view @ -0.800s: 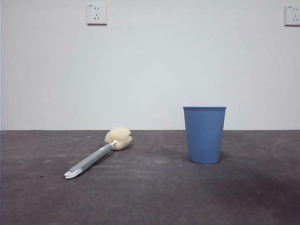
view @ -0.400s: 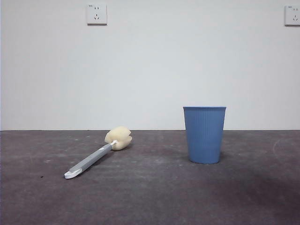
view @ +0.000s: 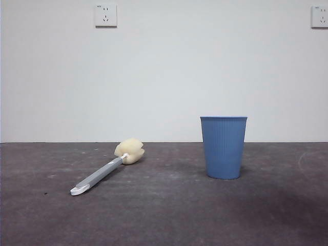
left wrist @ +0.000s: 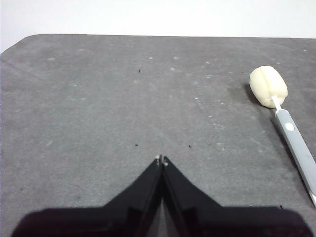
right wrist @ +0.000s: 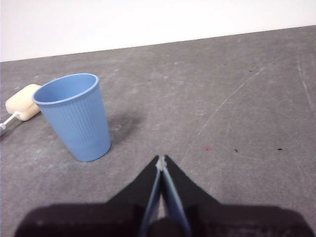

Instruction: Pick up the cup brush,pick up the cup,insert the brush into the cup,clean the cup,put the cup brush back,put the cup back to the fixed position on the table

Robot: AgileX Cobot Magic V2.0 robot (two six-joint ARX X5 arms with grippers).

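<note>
In the front view we see the cup brush (view: 105, 169) lying flat on the table (view: 169, 210), its sponge head toward 1 o'clock, and the cup (view: 223, 147) upright well apart at its 3 o'clock. No arm shows here.

In the left wrist view we see the left gripper (left wrist: 161, 160) with jaws pressed together over bare table, holding nothing, the brush off to one side.

In the right wrist view the right gripper (right wrist: 161, 161) seems closed too and empty, near the cup.

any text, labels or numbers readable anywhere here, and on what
None can be read.
Left wall socket: a tiny mark in its top corner, too small to read.
Right wall socket: the same, too small.
Cup, cup brush, table: no text visible.
</note>
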